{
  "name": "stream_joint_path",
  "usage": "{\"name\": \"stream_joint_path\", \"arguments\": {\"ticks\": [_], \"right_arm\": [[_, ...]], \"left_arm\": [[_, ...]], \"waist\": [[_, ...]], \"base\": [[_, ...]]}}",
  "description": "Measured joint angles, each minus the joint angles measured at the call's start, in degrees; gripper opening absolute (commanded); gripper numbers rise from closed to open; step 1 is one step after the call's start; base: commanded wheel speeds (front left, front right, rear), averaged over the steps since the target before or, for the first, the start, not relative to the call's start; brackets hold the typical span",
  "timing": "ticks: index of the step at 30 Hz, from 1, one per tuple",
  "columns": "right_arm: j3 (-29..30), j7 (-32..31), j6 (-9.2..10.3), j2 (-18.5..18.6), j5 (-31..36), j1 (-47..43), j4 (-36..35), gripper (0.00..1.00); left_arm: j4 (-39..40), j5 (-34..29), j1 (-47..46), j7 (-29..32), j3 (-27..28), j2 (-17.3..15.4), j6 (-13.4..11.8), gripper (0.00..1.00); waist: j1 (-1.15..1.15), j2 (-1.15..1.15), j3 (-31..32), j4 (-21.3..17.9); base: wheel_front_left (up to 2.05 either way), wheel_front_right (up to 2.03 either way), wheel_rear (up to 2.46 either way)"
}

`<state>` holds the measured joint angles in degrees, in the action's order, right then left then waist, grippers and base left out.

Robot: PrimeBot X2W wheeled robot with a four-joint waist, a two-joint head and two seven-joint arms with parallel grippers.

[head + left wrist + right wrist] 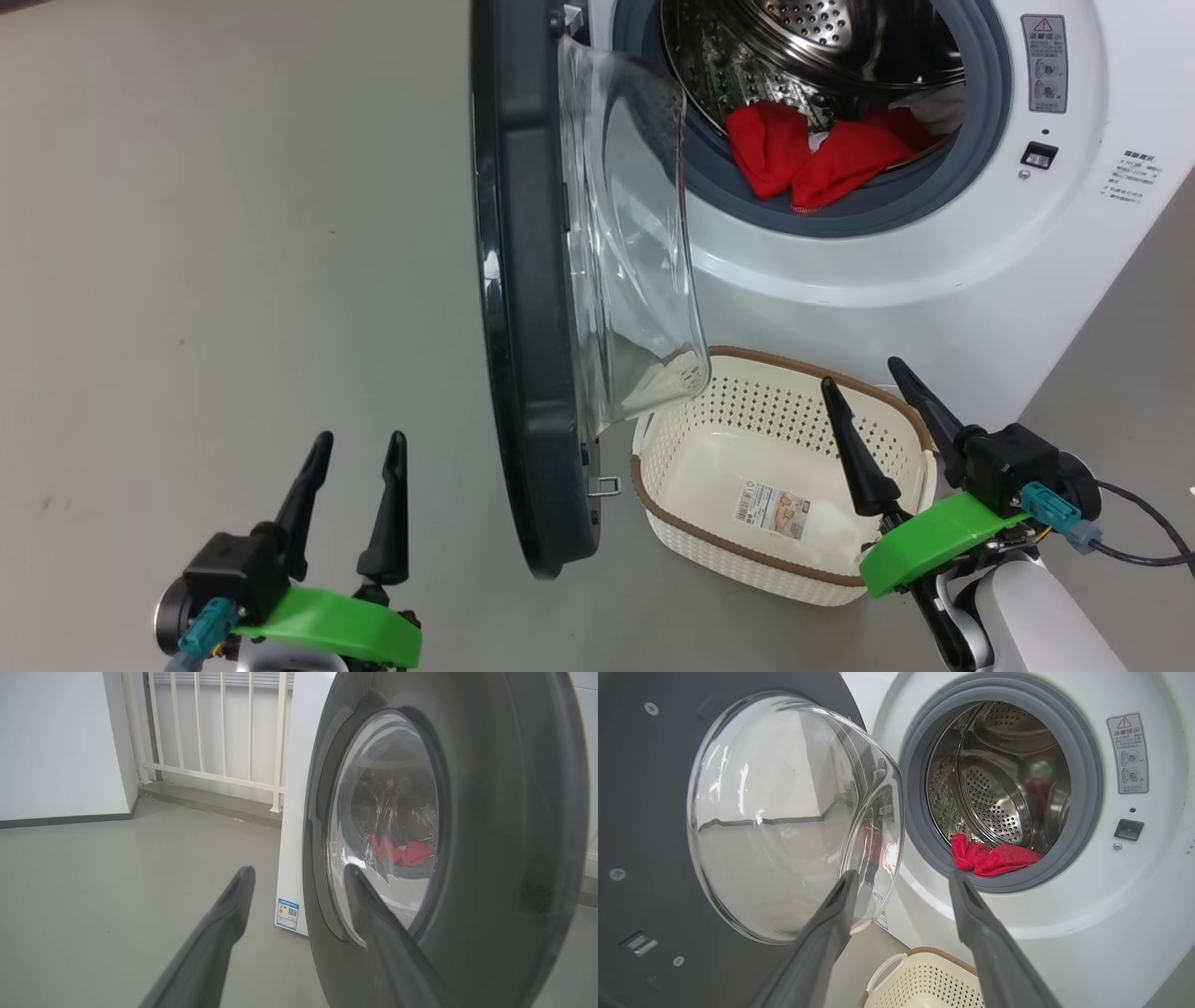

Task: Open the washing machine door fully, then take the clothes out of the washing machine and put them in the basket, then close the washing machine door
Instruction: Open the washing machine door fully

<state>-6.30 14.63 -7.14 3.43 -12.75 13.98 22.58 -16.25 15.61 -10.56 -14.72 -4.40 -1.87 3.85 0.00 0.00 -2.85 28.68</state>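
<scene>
You saw the door (523,308) open, edge-on at centre, its clear glass bowl bulging over the perforated cream basket (728,560) at lower right. Soft red clothes (812,154) lay upper right, in the steel drum of the washer (887,280). Your left gripper (361,439) and right gripper (860,371) both stood spread, empty.

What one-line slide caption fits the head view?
Washing machine door open, red clothes in the drum, empty basket below, left gripper and right gripper open.
</scene>
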Motion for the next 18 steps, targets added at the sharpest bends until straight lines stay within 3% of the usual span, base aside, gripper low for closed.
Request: {"name": "stream_joint_path", "arguments": {"ticks": [7,8,9,10,11,18], "right_arm": [[-0.3,0.0,0.0,0.0,-0.4,0.0,0.3,1.0],[-0.3,0.0,0.0,0.0,-0.4,0.0,0.4,1.0],[-0.4,0.0,0.0,0.0,-0.4,0.0,0.4,1.0],[-0.5,0.0,0.0,0.0,-0.4,0.0,0.5,1.0],[-0.6,0.0,0.0,0.0,-0.5,0.0,0.5,1.0],[-1.5,0.0,0.0,-0.1,-0.9,0.0,1.0,1.0]], "left_arm": [[-0.8,0.0,0.0,0.0,-0.4,0.0,0.3,1.0],[-0.9,0.0,0.0,0.0,-0.4,0.0,0.3,0.86],[-0.9,0.0,0.0,0.0,-0.4,0.0,0.4,0.37],[-0.9,0.0,0.0,0.0,-0.4,0.0,0.7,0.06],[-0.8,0.0,0.0,0.0,-0.4,0.0,0.7,0.0],[2.3,-0.4,-0.1,0.0,-0.1,0.0,0.7,0.0]], "waist": [[0.0,0.0,-0.1,-0.2],[0.0,0.0,-0.1,-0.3],[0.0,0.0,0.0,-0.3],[0.0,0.0,0.0,-0.4],[0.0,0.0,0.0,-0.4],[0.0,0.0,0.2,-0.7]], "base": [[0.0,0.0,0.0],[0.0,0.0,0.0],[0.0,0.0,0.0],[0.0,0.0,0.0],[0.0,0.0,0.0],[0.0,0.0,0.0]]}}
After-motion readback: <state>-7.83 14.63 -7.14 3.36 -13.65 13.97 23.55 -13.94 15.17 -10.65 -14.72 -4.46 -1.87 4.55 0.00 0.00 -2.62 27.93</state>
